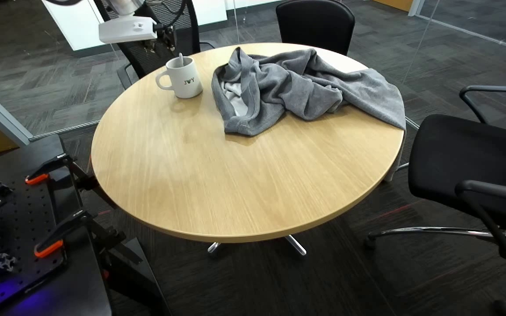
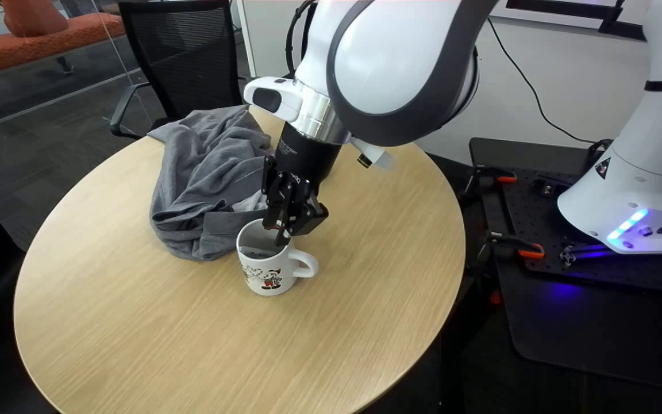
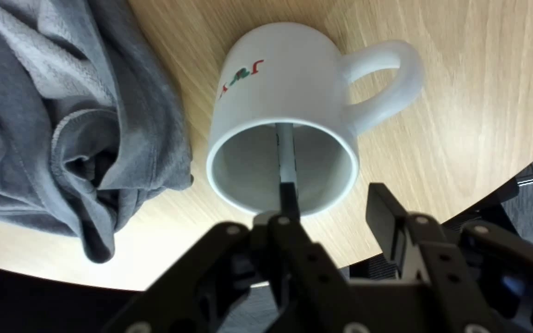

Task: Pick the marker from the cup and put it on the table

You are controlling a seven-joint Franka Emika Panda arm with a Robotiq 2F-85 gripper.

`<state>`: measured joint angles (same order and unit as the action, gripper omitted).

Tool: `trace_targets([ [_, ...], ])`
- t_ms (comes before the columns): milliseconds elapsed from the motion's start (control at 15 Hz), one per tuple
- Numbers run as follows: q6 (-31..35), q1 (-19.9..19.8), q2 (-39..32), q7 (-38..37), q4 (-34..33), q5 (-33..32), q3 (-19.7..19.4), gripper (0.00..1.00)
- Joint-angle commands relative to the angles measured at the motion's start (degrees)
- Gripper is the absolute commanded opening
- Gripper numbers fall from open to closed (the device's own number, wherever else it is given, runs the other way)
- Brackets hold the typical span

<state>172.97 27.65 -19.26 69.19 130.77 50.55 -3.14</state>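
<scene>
Marker [image 3: 287,152] sits in the cup [image 3: 294,83] just below the hand [image 3: 334,201], which gapes, gripping nothing, its gap seemingly off-centre; I'd shift it sideways to straddle the marker before squeezing, then lift straight.

White cup [image 1: 183,80], grey cloth [image 1: 288,87], black tool [image 3: 334,200]

On the white cylindrical ceramic mug [image 3: 282,90] we read J [image 3: 257,66] and Y [image 3: 223,89], a small green motif [image 3: 239,76] between them. The black two-fingered hand [image 2: 296,227] and the slim white marker [image 3: 286,155] bear marks too small for us to make out. A triangular sign [image 2: 602,167] stands on the white robot base [image 2: 632,198].
</scene>
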Motion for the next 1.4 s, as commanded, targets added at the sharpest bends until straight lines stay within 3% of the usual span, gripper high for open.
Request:
trace_targets([
  [0,-0.50,0.05,-2.56,-1.67,-3.22,-0.10,-0.51,0.39],
  [1200,-2.96,-0.55,-10.52,-2.37,-11.07,-0.25,-1.55,0.41],
  [1333,-3.23,-0.73,-11.01,-2.19,-11.61,-0.12,-1.40,0.34],
])
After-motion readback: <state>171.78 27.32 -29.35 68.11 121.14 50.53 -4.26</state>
